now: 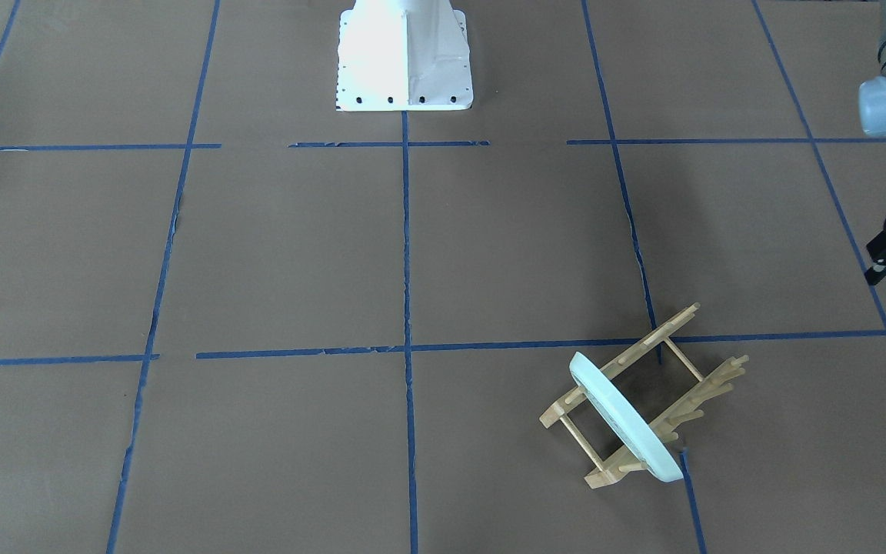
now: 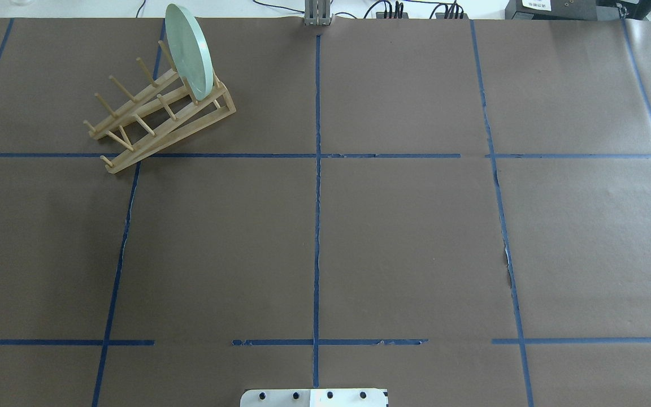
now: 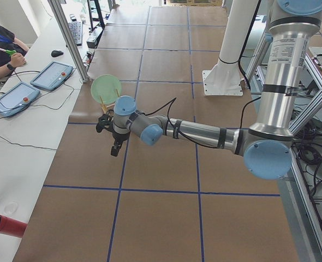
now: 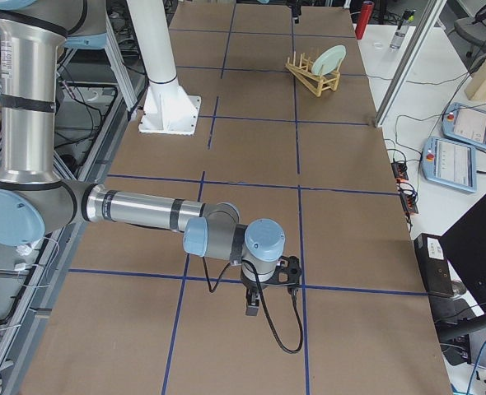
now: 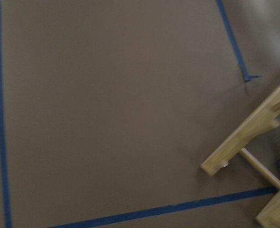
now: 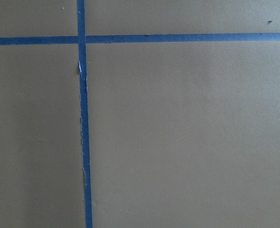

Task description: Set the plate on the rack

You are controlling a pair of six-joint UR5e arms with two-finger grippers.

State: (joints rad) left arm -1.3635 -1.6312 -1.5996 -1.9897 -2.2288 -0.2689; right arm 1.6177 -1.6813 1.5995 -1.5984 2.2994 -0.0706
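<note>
The plate (image 2: 190,53) stands on edge in the rack (image 2: 150,121), slotted between the pegs at the rack's end nearest the operators' side. No gripper is touching it. The rack sits skewed to the blue tape (image 2: 317,226) grid, on the far part of the table (image 2: 404,237) on the robot's left. In the side view from the left, the left arm's upper link rises like a column. Its elbow is low by the base, and its forearm reaches roughly level across the table toward the rack. The wrist is bent so that the left gripper (image 3: 111,139) points down above the brown surface, near the rack but apart from it. In the front-facing view the same gripper shows only as a small black shape at the picture's edge, so I cannot tell how far its jaws are parted, and nothing can be seen in them. Its wrist camera looks down on bare table and tape, with the ends of the rack's rails at the right. The right arm mirrors that pose at the table's other end, with its forearm level and its wrist turned down. The right gripper (image 4: 264,292) hangs over a tape crossing, well apart from the rack, and it is open.
</note>
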